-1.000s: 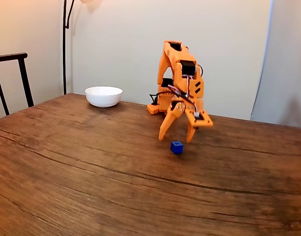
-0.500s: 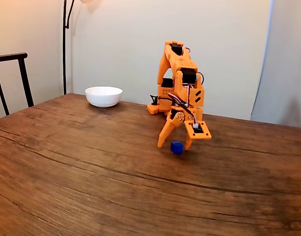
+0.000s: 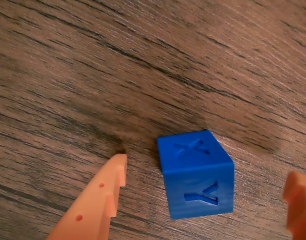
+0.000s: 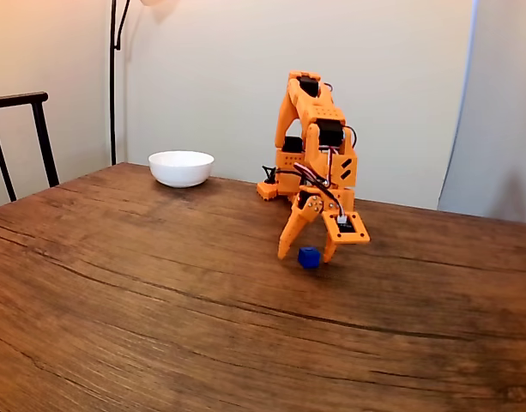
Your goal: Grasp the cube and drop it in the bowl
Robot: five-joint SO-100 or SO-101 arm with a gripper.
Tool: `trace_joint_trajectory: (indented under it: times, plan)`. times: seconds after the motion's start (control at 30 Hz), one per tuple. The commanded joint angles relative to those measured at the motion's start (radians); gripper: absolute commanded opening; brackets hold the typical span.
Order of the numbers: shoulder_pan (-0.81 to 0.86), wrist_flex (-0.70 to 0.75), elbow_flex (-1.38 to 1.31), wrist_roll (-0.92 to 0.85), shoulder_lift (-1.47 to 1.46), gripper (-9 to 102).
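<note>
Claw (image 3: 205, 192) apart around cube (image 3: 196, 172), gaps both sides, cube on counter (image 4: 160, 292). Cube faces read X, Y. Bowl (image 4: 181, 167) well apart from cube.

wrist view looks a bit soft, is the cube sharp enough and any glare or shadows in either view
Wrist view: the cube is sharp enough to read its recessed X and Y, the orange fingertips are slightly soft, and a dark shadow sits at the left tip. Fixed view: even, warm light, no glare on the table; the cube is small and soft, with faint shadow under the bowl.
</note>
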Motion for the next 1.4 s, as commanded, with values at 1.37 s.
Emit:
trace_joint_trajectory:
  times: [1.37]
  plan:
    - [0.061, 0.048, -0.147, 0.054, -0.015, 5]
